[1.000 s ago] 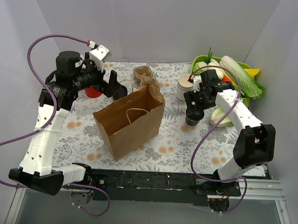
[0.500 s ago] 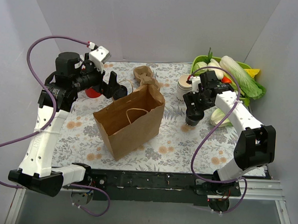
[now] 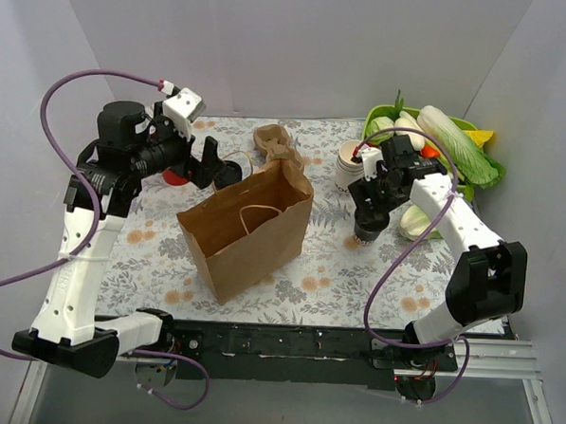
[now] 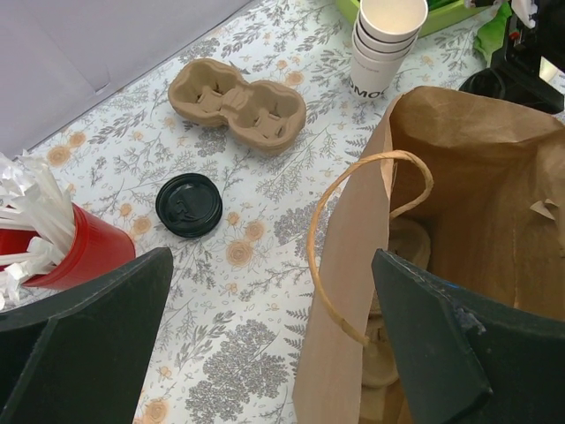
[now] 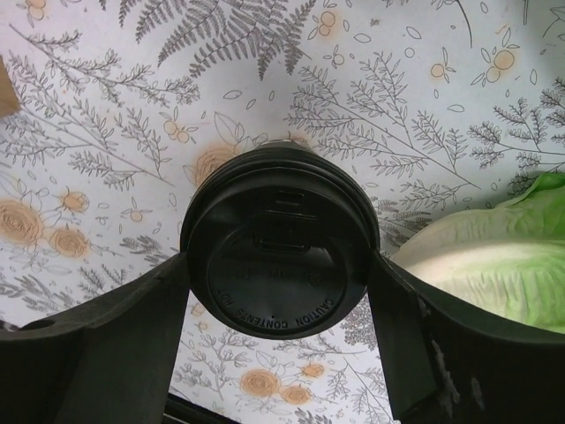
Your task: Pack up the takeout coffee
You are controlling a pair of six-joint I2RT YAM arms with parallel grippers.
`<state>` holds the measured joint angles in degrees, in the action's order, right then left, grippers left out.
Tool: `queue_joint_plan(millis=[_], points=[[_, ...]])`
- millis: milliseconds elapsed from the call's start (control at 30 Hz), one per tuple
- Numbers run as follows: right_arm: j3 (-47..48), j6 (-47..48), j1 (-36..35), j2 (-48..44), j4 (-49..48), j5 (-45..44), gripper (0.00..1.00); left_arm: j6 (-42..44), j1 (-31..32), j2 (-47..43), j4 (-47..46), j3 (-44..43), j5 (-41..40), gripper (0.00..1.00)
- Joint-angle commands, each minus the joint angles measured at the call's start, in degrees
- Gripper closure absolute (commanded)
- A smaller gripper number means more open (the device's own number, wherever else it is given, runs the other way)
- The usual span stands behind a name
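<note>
The takeout coffee (image 5: 281, 265), a cup under a round black lid, stands on the floral tablecloth right of the brown paper bag (image 3: 249, 224). My right gripper (image 3: 366, 219) is down over it, and both fingers press against the sides of the lid. A tan two-cup carrier (image 4: 237, 102) lies empty behind the bag. A tan pulp piece (image 4: 402, 252) shows inside the bag. My left gripper (image 4: 272, 265) hovers open above the bag's left wall, with the bag's handle (image 4: 353, 230) between its fingers and nothing gripped.
A loose black lid (image 4: 189, 204) and a red cup of white straws (image 4: 62, 256) sit left of the bag. A stack of white cups (image 4: 384, 44) stands behind it. A green basket of vegetables (image 3: 438, 144) fills the back right corner, with cabbage (image 5: 494, 256) close to the cup.
My right gripper's fingers have drawn in onto the lidded cup, which stays in place. The left arm has shifted slightly to the left, its gripper still open.
</note>
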<state>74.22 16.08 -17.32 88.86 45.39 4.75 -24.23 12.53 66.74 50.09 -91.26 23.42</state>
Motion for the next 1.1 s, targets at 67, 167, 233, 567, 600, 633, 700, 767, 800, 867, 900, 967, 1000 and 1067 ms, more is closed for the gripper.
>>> queue_joint_plan(millis=[67, 167, 233, 567, 600, 633, 700, 767, 800, 867, 900, 967, 1000, 1067], points=[[11.9, 4.4, 0.4, -3.4, 10.4, 3.4, 0.41, -2.8, -0.2, -2.7, 6.8, -3.4, 1.6, 0.02], [16.6, 4.7, 0.4, -4.8, 12.9, 7.8, 0.44, -3.7, -0.2, -1.7, 9.6, -2.4, 1.5, 0.02], [18.8, 5.7, 0.4, -5.4, 14.5, 13.1, 0.45, -2.9, -0.2, -0.3, 11.6, -1.8, 1.4, 0.02], [38.4, 7.7, 0.4, -7.8, 10.9, 27.8, 0.66, 2.3, -0.1, 6.6, 18.5, -5.0, 14.9, 0.23], [42.2, 8.0, 0.5, -7.7, 10.5, 30.0, 0.68, 2.9, -0.1, 7.3, 18.7, -5.2, 15.9, 0.26], [43.6, 8.3, 0.5, -7.4, 10.2, 31.4, 0.81, 3.3, -0.1, 7.8, 19.1, -5.5, 16.7, 0.31], [45.4, 7.8, 0.4, -7.8, 6.7, 36.8, 0.98, 4.5, 0.3, 10.5, 20.1, -6.2, 20.9, 0.46], [45.1, 9.0, 0.4, -8.7, 4.4, 42.8, 0.99, 3.7, 0.6, 11.6, 19.9, -7.0, 24.6, 0.62], [45.3, 9.7, 0.3, -8.8, 4.3, 44.4, 0.99, 3.1, 0.8, 12.4, 19.6, -7.1, 25.5, 0.69], [46.0, 10.8, -1.1, -8.8, 4.2, 47.7, 0.99, 2.3, 1.3, 12.9, 18.4, -7.3, 27.5, 0.83], [46.5, 13.6, -1.8, -8.6, 5.9, 48.1, 0.99, 2.1, 1.7, 13.3, 18.0, -7.3, 27.8, 0.84], [47.4, 17.9, -4.7, -8.0, 8.9, 47.4, 0.99, 1.8, 2.2, 14.0, 17.2, -8.4, 28.5, 0.85], [47.5, 22.2, -5.9, -7.8, 12.4, 47.0, 0.99, 1.7, 2.8, 14.8, 17.0, -8.9, 28.8, 0.88], [46.1, 25.7, -10.1, -7.7, 14.2, 44.5, 0.99, 1.5, 3.7, 15.6, 16.3, -9.8, 28.9, 0.89]])
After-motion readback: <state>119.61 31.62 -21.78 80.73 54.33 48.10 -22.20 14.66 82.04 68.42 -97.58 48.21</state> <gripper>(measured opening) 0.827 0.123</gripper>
